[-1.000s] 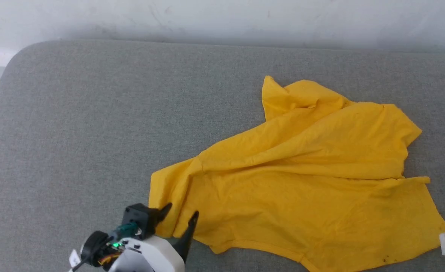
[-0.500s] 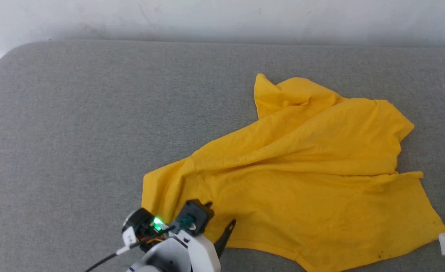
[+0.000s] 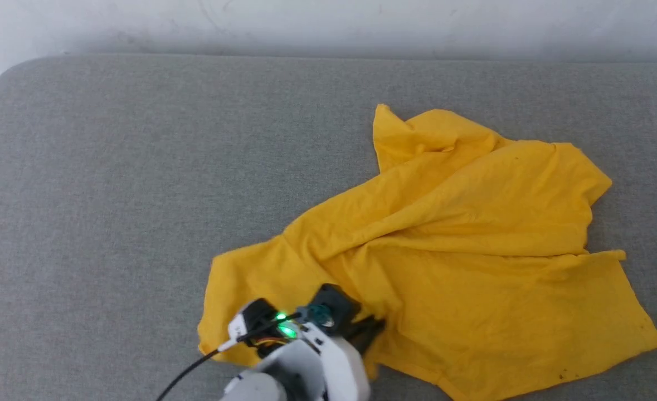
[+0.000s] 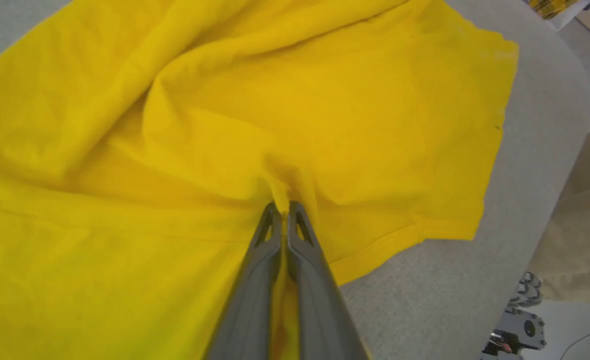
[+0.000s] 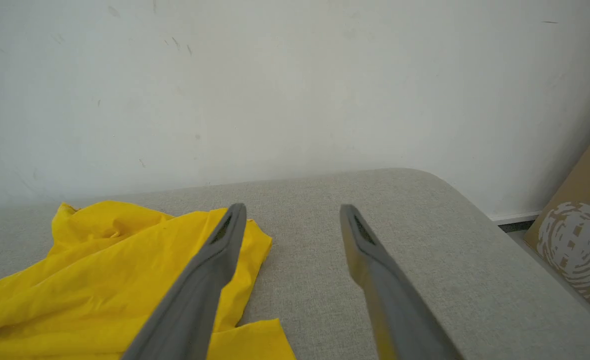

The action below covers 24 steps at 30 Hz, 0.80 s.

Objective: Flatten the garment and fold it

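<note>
While yellow garment (image 3: 473,223) lies rumpled on right half of grey padded surface (image 3: 111,167), left gripper (image 4: 284,207) clamped on a raised fold near its hem, right gripper (image 5: 292,210) fingers spread, empty, beside garment's edge, white wall (image 5: 274,75) behind

Your left gripper (image 3: 374,327) comes in at the lower edge of the head view, its white wrist angled up and to the right. Its fingers (image 4: 262,250) are pressed together on a pinch of the yellow T-shirt (image 3: 473,223). Your right gripper (image 5: 292,215) hangs with its fingers spread wide, holding nothing.
</note>
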### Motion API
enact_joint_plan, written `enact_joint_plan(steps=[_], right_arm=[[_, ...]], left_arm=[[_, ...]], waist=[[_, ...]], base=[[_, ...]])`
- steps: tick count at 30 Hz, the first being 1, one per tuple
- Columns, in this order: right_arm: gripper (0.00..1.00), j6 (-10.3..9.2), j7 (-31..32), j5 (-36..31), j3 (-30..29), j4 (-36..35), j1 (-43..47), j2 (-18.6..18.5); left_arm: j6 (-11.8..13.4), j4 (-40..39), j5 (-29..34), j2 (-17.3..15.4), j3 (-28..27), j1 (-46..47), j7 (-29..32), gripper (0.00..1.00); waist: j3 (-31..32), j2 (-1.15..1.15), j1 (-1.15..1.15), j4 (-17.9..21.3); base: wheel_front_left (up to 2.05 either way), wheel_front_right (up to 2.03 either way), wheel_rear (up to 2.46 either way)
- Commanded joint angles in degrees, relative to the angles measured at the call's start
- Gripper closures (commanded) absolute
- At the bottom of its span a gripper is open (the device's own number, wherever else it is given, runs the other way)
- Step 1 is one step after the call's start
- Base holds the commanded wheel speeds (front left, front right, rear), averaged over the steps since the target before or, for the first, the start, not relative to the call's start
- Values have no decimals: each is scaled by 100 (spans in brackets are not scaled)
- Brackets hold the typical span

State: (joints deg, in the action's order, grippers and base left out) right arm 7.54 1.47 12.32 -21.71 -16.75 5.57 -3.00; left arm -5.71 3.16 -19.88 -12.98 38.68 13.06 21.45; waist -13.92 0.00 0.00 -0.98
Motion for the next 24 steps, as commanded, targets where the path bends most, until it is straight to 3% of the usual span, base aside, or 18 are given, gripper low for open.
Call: enact_joint_plan(steps=[1,6,10,11,12,13,19,24], right_arm=[[0,-5,-11,4,-14,-40,-87,13],[0,-5,-4,12,14,-34,-123,13],[0,-5,-35,41,75,37,-131,13],[0,-5,-42,45,86,49,-136,13],[0,-5,-49,48,95,59,-142,13],[0,-5,-57,50,99,69,-148,13],[0,-5,-70,31,54,108,-144,13],[0,-5,-88,58,28,147,-109,13]], left_arm=[[-52,-92,-81,52,64,61,30,100],[-133,-539,-416,209,528,122,342,100],[-147,-310,-525,362,773,123,370,100],[-148,-186,-525,401,809,129,346,95],[-144,-62,-527,447,826,135,301,27],[-105,44,-524,505,801,142,204,0],[171,80,-666,615,325,177,-445,0],[806,-641,-578,155,-656,64,-1089,0]], waist=[[-8,0,0,-22],[-51,0,0,-82],[-97,0,0,-104],[-109,0,0,-106],[-120,0,0,-106],[-127,0,0,-109],[-94,0,0,-125],[-29,0,0,-173]], base=[[0,0,0],[0,0,0],[0,0,0],[0,0,0],[0,0,0],[0,0,0],[0,0,0],[0,0,0]])
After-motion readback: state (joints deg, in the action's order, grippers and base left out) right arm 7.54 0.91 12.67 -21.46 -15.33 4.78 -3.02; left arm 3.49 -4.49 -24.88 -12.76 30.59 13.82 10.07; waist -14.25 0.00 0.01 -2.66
